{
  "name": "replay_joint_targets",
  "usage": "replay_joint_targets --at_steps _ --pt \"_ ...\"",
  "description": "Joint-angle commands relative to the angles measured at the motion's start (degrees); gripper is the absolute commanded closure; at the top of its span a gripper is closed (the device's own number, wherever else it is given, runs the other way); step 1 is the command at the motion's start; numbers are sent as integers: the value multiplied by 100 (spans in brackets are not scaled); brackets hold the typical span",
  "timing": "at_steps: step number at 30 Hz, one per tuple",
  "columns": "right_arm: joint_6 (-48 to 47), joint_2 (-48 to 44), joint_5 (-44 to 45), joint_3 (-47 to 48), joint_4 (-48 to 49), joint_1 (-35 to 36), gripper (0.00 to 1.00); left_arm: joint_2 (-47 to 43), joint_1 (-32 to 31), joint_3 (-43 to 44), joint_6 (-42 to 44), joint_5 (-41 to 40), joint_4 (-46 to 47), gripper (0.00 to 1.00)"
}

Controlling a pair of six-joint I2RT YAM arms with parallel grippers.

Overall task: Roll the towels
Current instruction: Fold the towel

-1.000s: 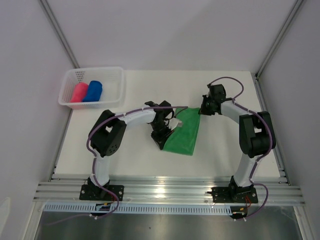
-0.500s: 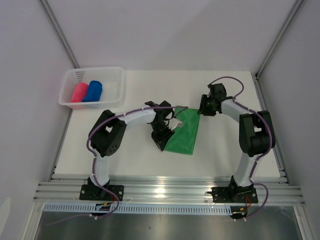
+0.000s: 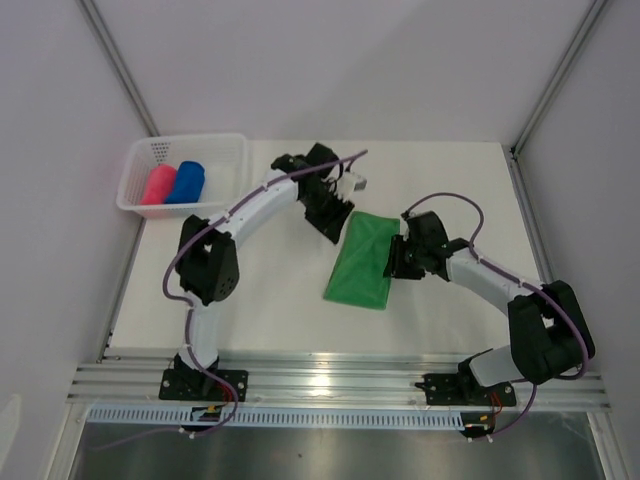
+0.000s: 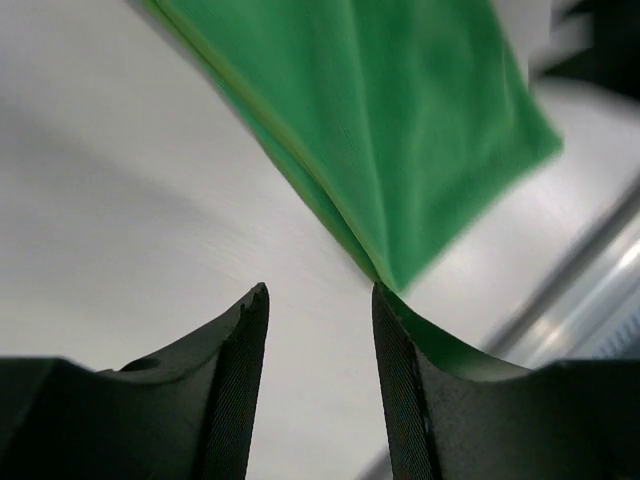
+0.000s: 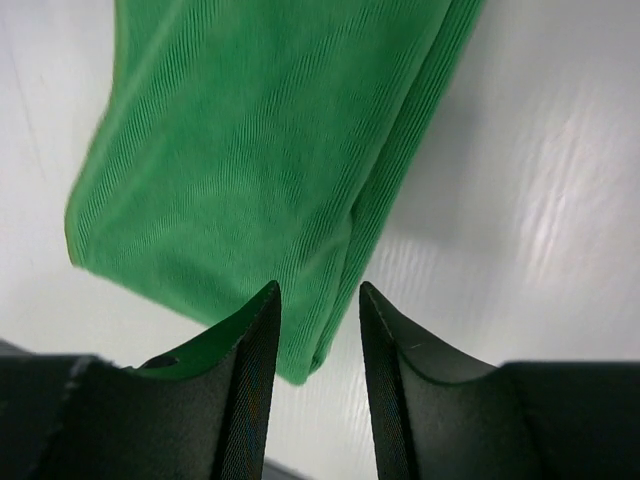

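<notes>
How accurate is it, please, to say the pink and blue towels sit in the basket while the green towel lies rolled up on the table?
Only partly: the top external view shows the green towel lying flat, folded, not rolled; the rest holds.

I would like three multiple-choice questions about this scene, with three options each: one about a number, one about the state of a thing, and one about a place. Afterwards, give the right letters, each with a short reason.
1. How many towels lie on the table outside the white basket?
A. three
B. one
C. two

2. The green towel is:
A. rolled into a tube
B. crumpled in a heap
C. folded flat

3. Where do the pink towel and the blue towel lie?
A. inside the basket
B. on the table beside the basket
C. on top of the green towel

Right letters:
1 B, as only the green towel lies on the table.
2 C, as it lies as a flat, long shape with a folded edge.
3 A, as both sit side by side inside the basket.
</notes>
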Motion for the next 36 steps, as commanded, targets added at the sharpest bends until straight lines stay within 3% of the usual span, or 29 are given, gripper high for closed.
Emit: replay_joint_targets --at_steps 1,2,3,8,11,12,13,16,27,29,31,36 --pt "419 -285 -288 -333 240 189 59 932 99 1975 -69 -278 -246 51" --pt "489 -285 -315 -404 258 224 60 1231 90 2609 -87 -286 -622 51" --pt "638 -285 -315 -465 267 276 60 1425 73 2694 -61 -356 -600 51" --pt "885 -66 -254 -747 276 646 59 962 222 1545 -245 -269 5 49" --pt "1000 31 -438 -940 355 664 62 900 240 1499 -254 -269 24 49" --pt "991 49 -517 -967 338 672 65 917 240 1552 -263 -243 -37 49" --pt "956 66 -518 -984 216 690 78 926 248 1543 -272 -208 -46 50" --pt "868 119 -553 -1028 -144 690 100 821 248 1394 -281 -172 -11 50" --pt "1305 -890 -798 -976 -2553 900 100 751 178 1174 -421 188 86 52" --pt "1552 -1312 -721 -923 -3001 953 75 715 169 1043 -456 284 147 52" --pt "1746 -1550 -510 -705 -3413 928 58 715 152 955 -465 329 200 52" --pt "1344 -1534 692 279 -3557 603 54 785 108 893 -500 513 218 53"
